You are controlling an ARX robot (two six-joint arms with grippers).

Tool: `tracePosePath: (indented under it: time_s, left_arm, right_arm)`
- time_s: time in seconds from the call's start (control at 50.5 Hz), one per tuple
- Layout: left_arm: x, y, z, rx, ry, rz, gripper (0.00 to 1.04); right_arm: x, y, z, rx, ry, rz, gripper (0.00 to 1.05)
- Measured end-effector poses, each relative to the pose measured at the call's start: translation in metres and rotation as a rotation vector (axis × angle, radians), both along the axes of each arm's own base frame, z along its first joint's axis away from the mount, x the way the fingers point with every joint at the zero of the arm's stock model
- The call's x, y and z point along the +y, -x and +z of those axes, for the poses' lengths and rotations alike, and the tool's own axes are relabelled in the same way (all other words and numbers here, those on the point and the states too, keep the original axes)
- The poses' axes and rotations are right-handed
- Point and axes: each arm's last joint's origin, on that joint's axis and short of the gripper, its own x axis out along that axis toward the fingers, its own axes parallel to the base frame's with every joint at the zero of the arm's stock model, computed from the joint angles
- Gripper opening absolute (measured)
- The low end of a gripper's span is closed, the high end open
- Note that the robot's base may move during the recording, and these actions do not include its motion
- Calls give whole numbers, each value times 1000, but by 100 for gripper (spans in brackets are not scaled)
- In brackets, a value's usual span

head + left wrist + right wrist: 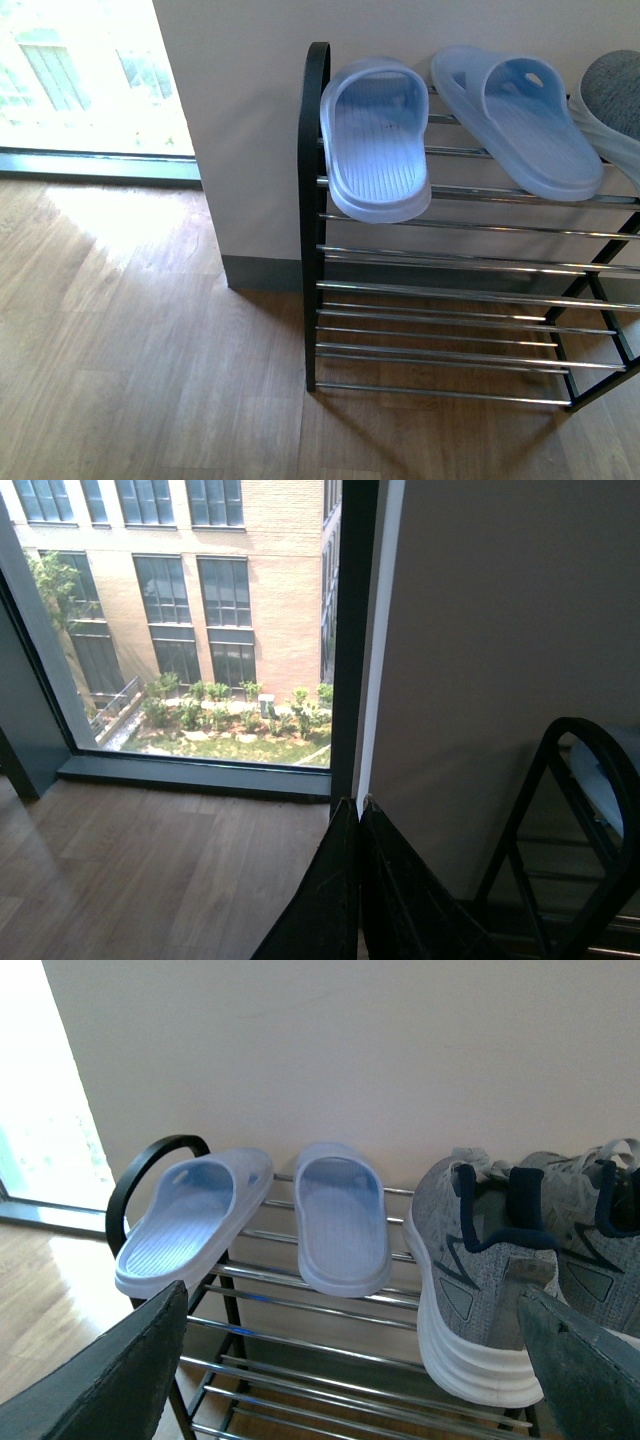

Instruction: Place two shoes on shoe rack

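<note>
The shoe rack (312, 250) (300, 1300) stands against the wall, black-framed with chrome bars. Two pale blue slides rest on its top tier: one (375, 135) (190, 1220) at the rack's end, hanging over the front bar, the other (520, 115) (342, 1215) beside it. A grey sneaker (612, 100) (475, 1270) sits beside them, and the right wrist view shows a second sneaker (590, 1250) beyond it. My right gripper (350, 1360) is open in front of the top tier, holding nothing. Pointing at the window and the rack's end frame (570, 810), my left gripper (352, 805) is shut and empty. Neither arm shows in the front view.
A pale wall (240, 150) backs the rack. A floor-to-ceiling window (80, 80) (180, 630) lies beyond the rack's end. Wooden floor (140, 350) spreads before the rack. The lower chrome tiers (450, 330) hold nothing.
</note>
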Motion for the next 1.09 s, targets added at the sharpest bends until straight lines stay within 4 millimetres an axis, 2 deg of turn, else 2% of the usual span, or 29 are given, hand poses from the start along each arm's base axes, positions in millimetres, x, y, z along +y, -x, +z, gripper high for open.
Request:
tracePosePath:
  time_s: [0.476,0.773,1.09]
  left_arm:
    - [4,28,-27,-6,-1,18,1]
    - [4,36,-38,-16,-1,18,1]
    - [4,43,-38,-23,-2,17,1]
  right_arm:
    - [0,0,0,0,0,0,95]
    - [0,0,0,0,0,0,95]
    - [0,0,0,0,-1,0,95]
